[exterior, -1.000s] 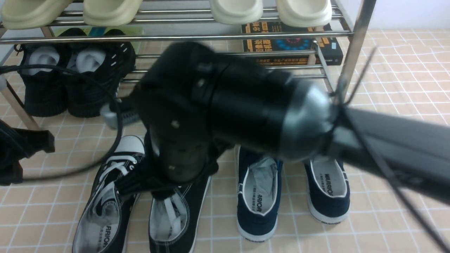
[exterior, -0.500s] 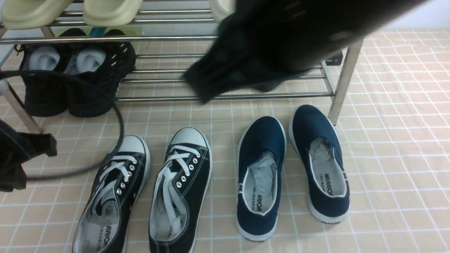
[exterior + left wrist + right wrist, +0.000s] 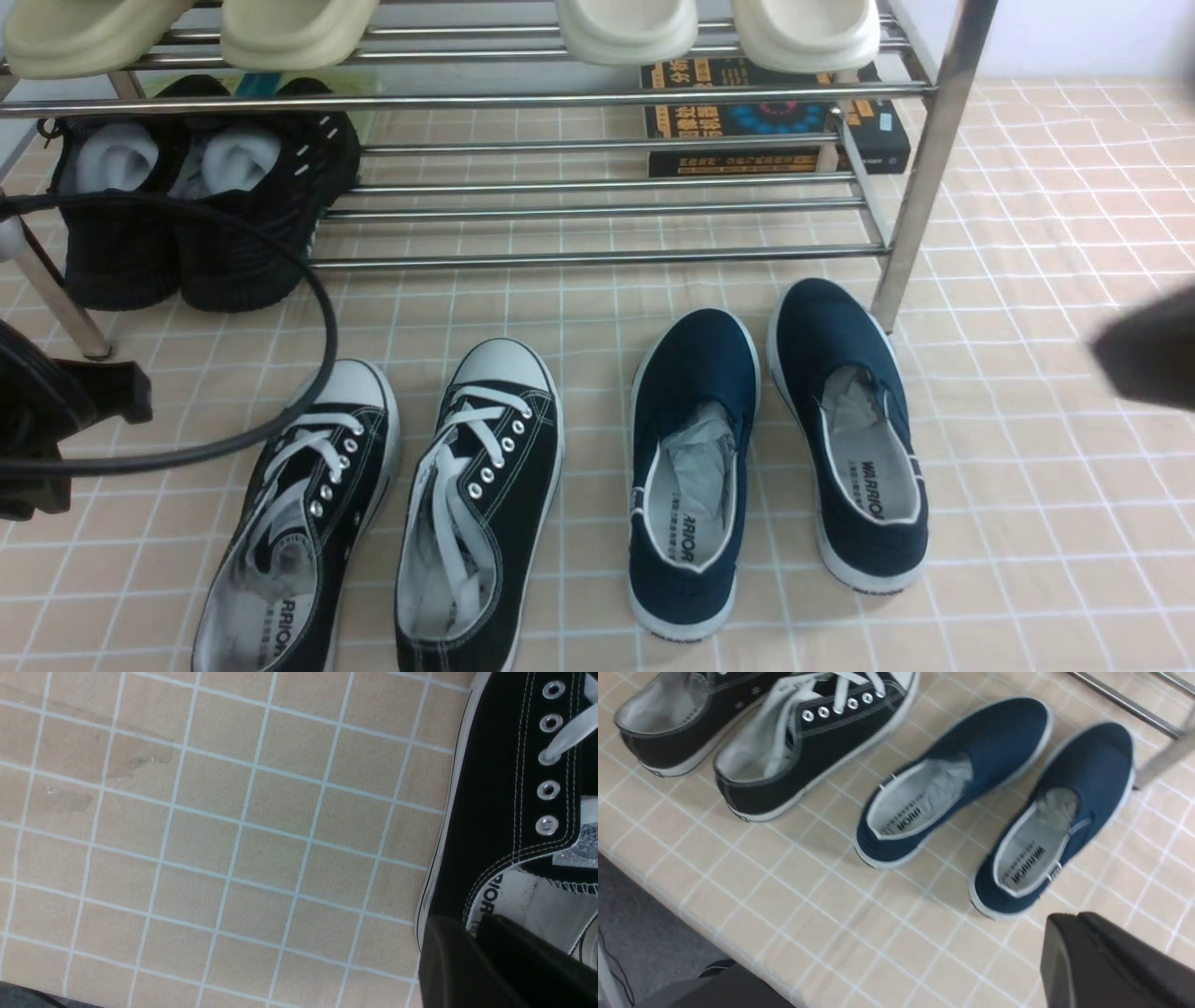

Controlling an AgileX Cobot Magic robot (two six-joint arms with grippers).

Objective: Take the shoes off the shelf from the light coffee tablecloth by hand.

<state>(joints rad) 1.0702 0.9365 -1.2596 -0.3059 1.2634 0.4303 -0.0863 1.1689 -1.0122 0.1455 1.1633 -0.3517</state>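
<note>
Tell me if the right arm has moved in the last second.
Yes. The right arm swung rightward, from over the black sneakers to beyond the shelf post.

Finish notes. The shoes [image 3: 523, 457]: matt black canvas, smooth white rubber toe caps, shiny metal eyelets. The shelf [image 3: 597, 254]: glossy chrome metal tubes. The light coffee tablecloth [image 3: 1027, 523]: matt woven cloth. The navy slip-ons [image 3: 695, 364]: matt fabric, stuffed with crumpled grey paper [image 3: 700, 457].

— Position of the navy slip-ons [image 3: 695, 373]?
— Five o'clock in the front view, side by side, toes to twelve, grey paper [image 3: 700, 448] inside.
— Other items?
— Black shoes [image 3: 187, 233] at ten o'clock, likewise stuffed. Four cream slippers [image 3: 625, 28] from eleven to one. Books [image 3: 775, 117] at one o'clock, stacked.
</note>
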